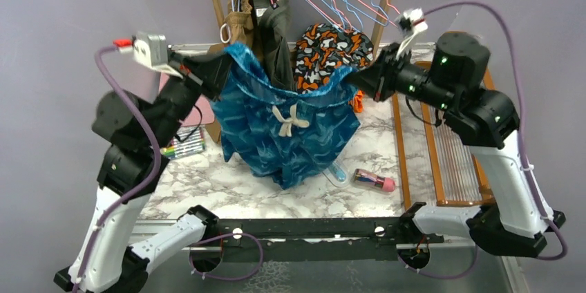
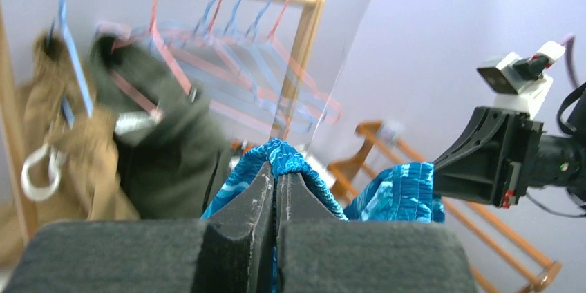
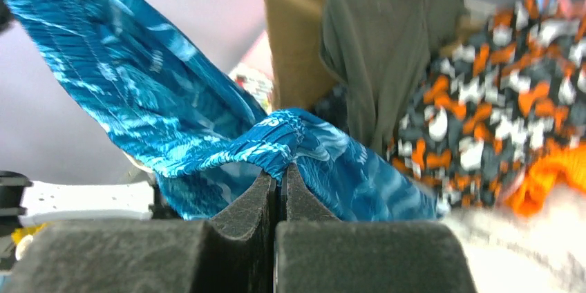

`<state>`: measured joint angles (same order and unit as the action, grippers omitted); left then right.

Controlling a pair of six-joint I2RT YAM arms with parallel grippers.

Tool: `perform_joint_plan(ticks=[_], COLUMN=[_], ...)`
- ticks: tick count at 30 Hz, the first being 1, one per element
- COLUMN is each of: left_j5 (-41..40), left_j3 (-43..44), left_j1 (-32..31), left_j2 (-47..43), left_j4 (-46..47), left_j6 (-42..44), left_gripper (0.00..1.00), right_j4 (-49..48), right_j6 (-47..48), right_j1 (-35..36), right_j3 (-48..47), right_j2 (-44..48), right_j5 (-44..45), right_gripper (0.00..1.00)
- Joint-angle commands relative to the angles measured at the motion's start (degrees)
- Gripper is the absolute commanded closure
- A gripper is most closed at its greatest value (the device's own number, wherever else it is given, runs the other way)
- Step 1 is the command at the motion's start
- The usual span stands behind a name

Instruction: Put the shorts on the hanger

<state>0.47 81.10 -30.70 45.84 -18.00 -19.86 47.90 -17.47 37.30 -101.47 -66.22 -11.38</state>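
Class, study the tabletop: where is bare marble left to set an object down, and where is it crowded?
Free: the front marble strip between the shorts and the black crossbar; a patch between shorts and wooden rack. Crowded: the back, by the hung garments.

Both arms raised, left gripper (image 1: 224, 72) clamped, right gripper (image 1: 353, 77) clamped

No lettering, brand or number can be read from here. The small white tag (image 1: 261, 12) on the hanging dark olive garment (image 1: 278, 44) is too small to make out.
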Motion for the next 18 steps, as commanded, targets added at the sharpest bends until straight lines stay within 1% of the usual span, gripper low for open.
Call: perform_joint_plan(ticks=[1, 3, 4, 7, 9, 12, 14, 15, 16, 18], left_j5=[7.57, 10.64, 11.98, 12.68, 12.21, 13.86, 16.05, 17.12, 18.02, 18.83], left_j3=[18.49, 22.46, 22.53, 17.71, 15.08, 13.67, 13.98, 14.3, 14.76, 14.86], left_j1=[0.16, -0.09, -0.14, -0.14, -0.06, -0.06, -0.06, -0.04, -0.06, -0.06], left_j2=[6.2, 7.09, 6.57, 3.29, 1.2, -1.33, -2.38, -2.59, -2.68, -2.56], left_j4=[5.27, 7.29, 8.92, 13.29, 13.53, 13.48, 15.04, 15.88, 16.86, 18.2], left_j6=[1.48, 0.69, 0.23, -1.22, -1.37, -1.24, -1.36, -1.59, -1.85, -2.51], left_gripper=[1.0, 1.0, 1.0, 1.0, 1.0, 1.0, 1.0, 1.0, 1.0, 1.0], right_j4=[-3.08, -7.45, -9.49, -16.92, -19.21, -20.76, -23.98, -25.73, -26.7, -25.93], right_j6=[1.6, 0.72, 0.14, -1.87, -3.18, -3.59, -4.07, -4.14, -3.98, -2.67], right_j1=[0.87, 0.93, 0.91, 0.93, 0.91, 0.93, 0.93, 0.93, 0.93, 0.87], right_j3=[-19.71, -20.87, -19.92, -11.3, -7.69, -9.04, -9.32, -9.06, -8.83, -8.67], right_j2=[-0.8, 0.81, 2.14, 7.72, 10.07, 11.2, 12.66, 13.59, 14.35, 14.75], right_j5=[-5.5, -10.6, -12.46, -12.29, -12.53, -20.83, -26.63, -27.95, -27.97, -25.0], right_gripper=[0.99, 0.99, 0.99, 0.99, 0.99, 0.99, 0.99, 0.99, 0.99, 0.99])
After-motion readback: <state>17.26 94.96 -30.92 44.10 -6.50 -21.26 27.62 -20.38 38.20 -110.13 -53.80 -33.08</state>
